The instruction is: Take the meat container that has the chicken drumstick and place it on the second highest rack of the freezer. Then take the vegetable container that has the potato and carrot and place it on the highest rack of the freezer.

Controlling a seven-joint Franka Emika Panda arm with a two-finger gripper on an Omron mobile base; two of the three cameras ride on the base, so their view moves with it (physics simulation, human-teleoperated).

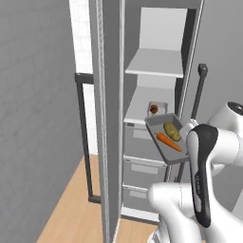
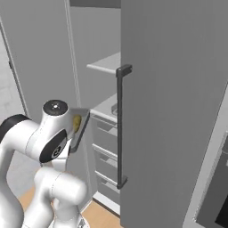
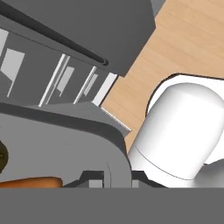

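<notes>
The vegetable container [image 1: 155, 126], a grey tray, hangs tilted in front of the open freezer [image 1: 112, 118]. In it lie the potato [image 1: 172, 130] and the carrot [image 1: 168, 141]. My gripper [image 3: 117, 178] is shut on the tray's rim [image 3: 118, 153], and the carrot's end [image 3: 30, 182] shows beside it. From the right, the tray [image 2: 80, 131] stands on edge beside my arm with the potato [image 2: 76, 122] in it. The meat container [image 1: 156, 108] with the brown chicken drumstick sits on the second highest rack [image 1: 140, 108]. The highest rack [image 1: 154, 64] above it is bare.
Grey drawers [image 1: 142, 168] stack below the racks. The freezer door [image 2: 169, 111] stands open on the left; the door on the right is shut, with its long dark bar handle [image 2: 120, 127] close to my arm. A dark frame [image 1: 83, 133] stands left of the cabinet, over wooden floor [image 1: 71, 213].
</notes>
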